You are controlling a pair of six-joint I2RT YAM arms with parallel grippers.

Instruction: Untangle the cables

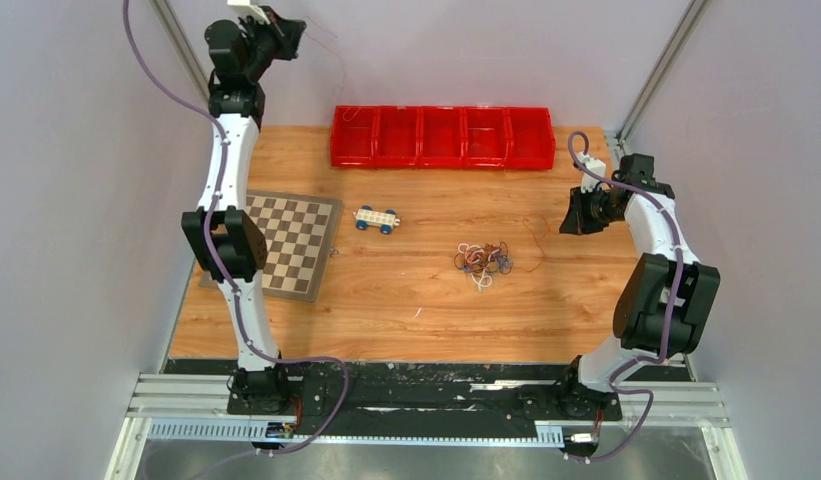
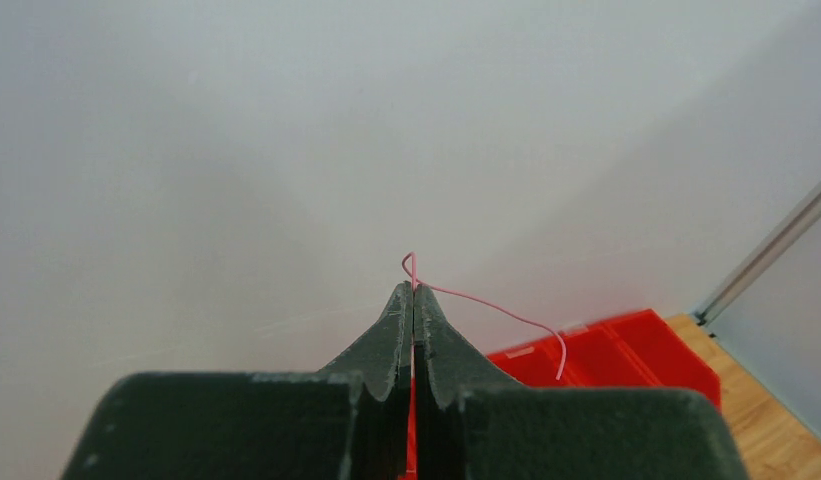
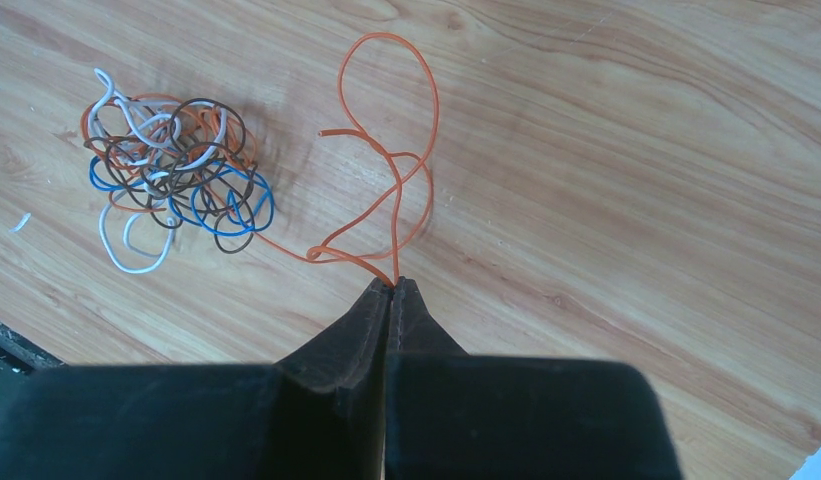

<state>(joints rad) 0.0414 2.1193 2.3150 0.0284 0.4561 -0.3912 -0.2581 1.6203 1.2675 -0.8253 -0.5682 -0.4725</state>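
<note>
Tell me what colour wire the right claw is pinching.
An orange wire, clearest in the right wrist view.

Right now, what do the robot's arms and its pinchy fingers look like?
Both arms, left arm and right arm, are white tubes joined by chunky black joints. A thick purple hose runs along each one. The left gripper and right gripper each have two dark fingers, wide at the back and narrowing to a thin tip.
</note>
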